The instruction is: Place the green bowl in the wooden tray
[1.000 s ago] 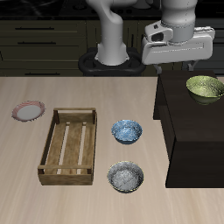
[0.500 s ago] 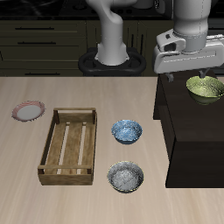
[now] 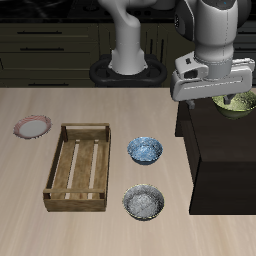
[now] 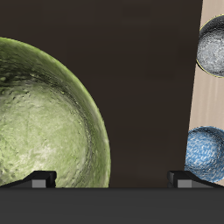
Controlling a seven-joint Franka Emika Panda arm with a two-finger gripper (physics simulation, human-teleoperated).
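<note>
The green bowl (image 4: 39,118) sits just below the gripper, on a dark surface (image 4: 144,79). Farther off on pale wood lie a blue bowl (image 4: 206,153) and a grey bowl (image 4: 212,48).

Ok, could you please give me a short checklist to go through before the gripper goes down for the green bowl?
1. Gripper open: ok, fingertips apart in the wrist view.
2. Gripper over the green bowl: ok, its rim lies between the fingertips.
3. Bowl upright on the dark raised surface: ok.
4. Nothing inside the bowl: ok.
5. Wooden tray free to take it: ok, slats bare.
6. Height left above the rim: cannot tell.
</note>
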